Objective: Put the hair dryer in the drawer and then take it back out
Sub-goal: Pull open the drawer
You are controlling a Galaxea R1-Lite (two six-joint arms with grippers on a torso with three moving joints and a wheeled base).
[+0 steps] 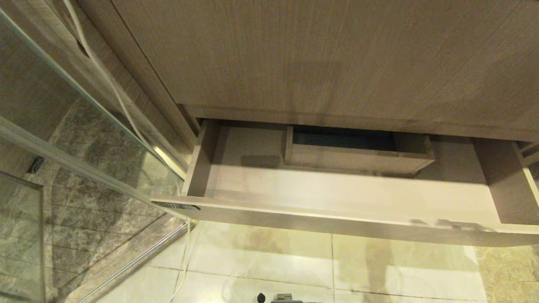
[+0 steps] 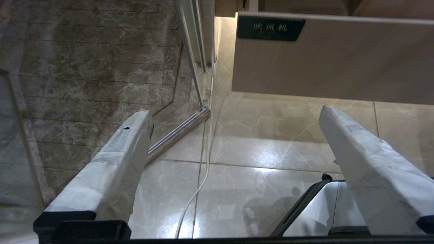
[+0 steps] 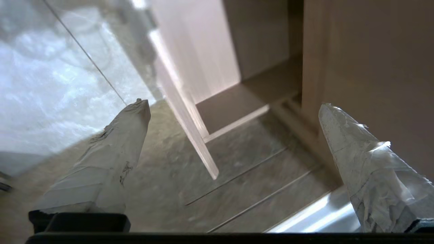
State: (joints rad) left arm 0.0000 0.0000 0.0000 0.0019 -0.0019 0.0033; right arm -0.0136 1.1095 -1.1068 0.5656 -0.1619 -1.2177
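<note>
Drawer (image 1: 337, 198) pulled open, wide shallow wood-grain box, pale smooth floor inside, boxed cutout (image 1: 358, 153) at its back middle; long axis runs side to side across the head view. Hair dryer not visible in any view, and nothing lies in the visible drawer, so can't say which way it lies from either gripper. Right gripper (image 3: 234, 108) has wrapped white tapered fingers (image 3: 115, 149) spread wide, empty; ahead of it a pale wood panel edge and a grey stone floor, beside it a brown cabinet face. Left gripper (image 2: 235, 113) also spread, empty, low over glossy marble tile (image 2: 257, 149); the drawer front with dark label (image 2: 270, 28) sits ahead and above it. Which arm is nearer to the dryer: can't tell.
</note>
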